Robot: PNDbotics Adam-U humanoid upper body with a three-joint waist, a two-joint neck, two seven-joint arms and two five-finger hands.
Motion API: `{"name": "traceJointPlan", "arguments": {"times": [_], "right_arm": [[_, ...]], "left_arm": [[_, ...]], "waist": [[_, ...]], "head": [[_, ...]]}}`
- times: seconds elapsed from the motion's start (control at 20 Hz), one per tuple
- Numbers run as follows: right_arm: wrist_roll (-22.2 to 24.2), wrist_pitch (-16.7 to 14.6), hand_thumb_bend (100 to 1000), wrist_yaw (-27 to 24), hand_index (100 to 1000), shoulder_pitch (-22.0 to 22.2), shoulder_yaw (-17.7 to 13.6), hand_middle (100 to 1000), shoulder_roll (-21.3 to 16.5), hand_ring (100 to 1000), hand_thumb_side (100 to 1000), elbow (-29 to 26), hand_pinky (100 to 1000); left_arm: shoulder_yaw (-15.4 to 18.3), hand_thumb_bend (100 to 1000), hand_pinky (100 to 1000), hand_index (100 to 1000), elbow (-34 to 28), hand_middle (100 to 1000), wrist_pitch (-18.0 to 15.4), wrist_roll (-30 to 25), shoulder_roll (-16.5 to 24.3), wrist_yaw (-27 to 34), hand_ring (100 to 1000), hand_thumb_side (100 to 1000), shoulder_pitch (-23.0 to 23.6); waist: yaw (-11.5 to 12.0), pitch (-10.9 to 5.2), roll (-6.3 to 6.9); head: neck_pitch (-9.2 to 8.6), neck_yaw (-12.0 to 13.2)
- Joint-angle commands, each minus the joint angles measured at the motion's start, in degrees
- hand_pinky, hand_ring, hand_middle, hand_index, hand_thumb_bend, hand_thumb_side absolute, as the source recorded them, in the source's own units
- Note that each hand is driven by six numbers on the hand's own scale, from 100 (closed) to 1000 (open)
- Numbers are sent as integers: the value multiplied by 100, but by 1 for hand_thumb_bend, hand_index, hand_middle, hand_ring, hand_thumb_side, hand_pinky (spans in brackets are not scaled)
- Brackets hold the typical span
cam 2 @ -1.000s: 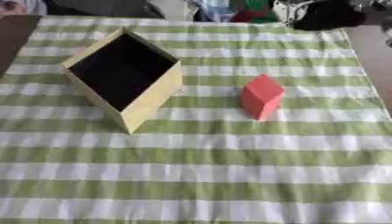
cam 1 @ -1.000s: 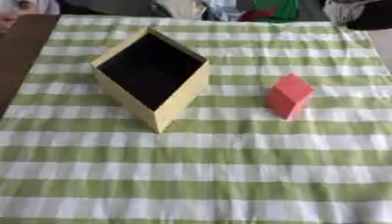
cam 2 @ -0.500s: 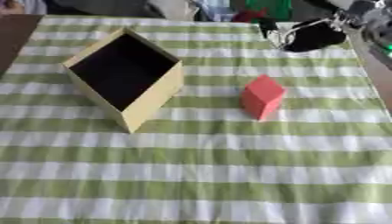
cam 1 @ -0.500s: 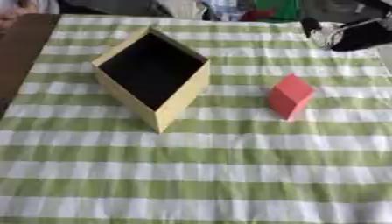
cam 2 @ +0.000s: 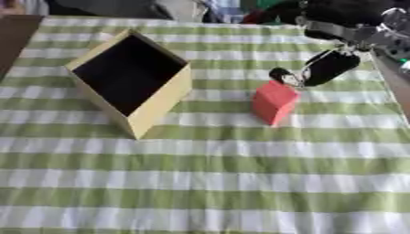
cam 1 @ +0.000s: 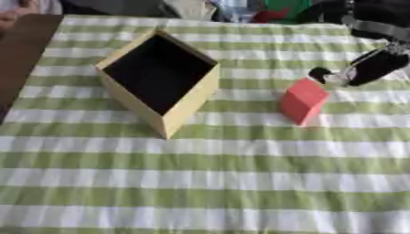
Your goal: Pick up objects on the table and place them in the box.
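Observation:
A red block [cam 1: 304, 100] stands on the green and white striped cloth, right of centre. My right hand [cam 1: 364, 69] comes in from the upper right and hangs just above and to the right of the block's top; its fingers are blurred, and I cannot make out how they are held. A tan box [cam 1: 160, 80] with a dark, open inside lies tilted at the left of centre, with nothing visible in it. My left hand shows in neither view.
The striped cloth [cam 1: 208, 183] covers most of the table. Bare dark tabletop [cam 1: 20, 55] shows at the far left. Clutter and dark shapes lie along the far edge [cam 2: 240, 9].
My right arm has come down from the upper right corner toward the red block. The block and the box have stayed where they were.

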Motion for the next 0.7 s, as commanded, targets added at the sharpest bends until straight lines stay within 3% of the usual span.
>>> {"name": "traceJointPlan", "arguments": {"times": [0.05, 0.2, 0.45, 0.7], "right_arm": [[282, -198, 396, 273, 1000, -91, -69, 966, -157, 1000, 424, 144, 1000], [537, -327, 439, 525, 1000, -105, -74, 971, -133, 1000, 417, 260, 1000], [981, -457, 609, 957, 1000, -164, -116, 976, -121, 1000, 438, 382, 1000], [1454, -532, 601, 1342, 1000, -218, -192, 965, -43, 1000, 393, 420, 1000]], "left_arm": [[-7, 122, 1000, 722, -99, 486, -11, -28, 148, 29, 477, 107, -25], [-8, 122, 1000, 722, -99, 486, -13, -30, 148, 30, 477, 106, -24], [-15, 120, 1000, 722, -99, 486, -17, -40, 147, 34, 478, 104, -27], [-17, 120, 1000, 722, -99, 486, -18, -51, 145, 33, 478, 100, -31]], "waist": [[5, -97, 0], [12, -95, 8], [9, -89, 15], [13, -80, 26]], "head": [[-24, 11], [-28, 15], [-27, 19], [-36, 20]]}}
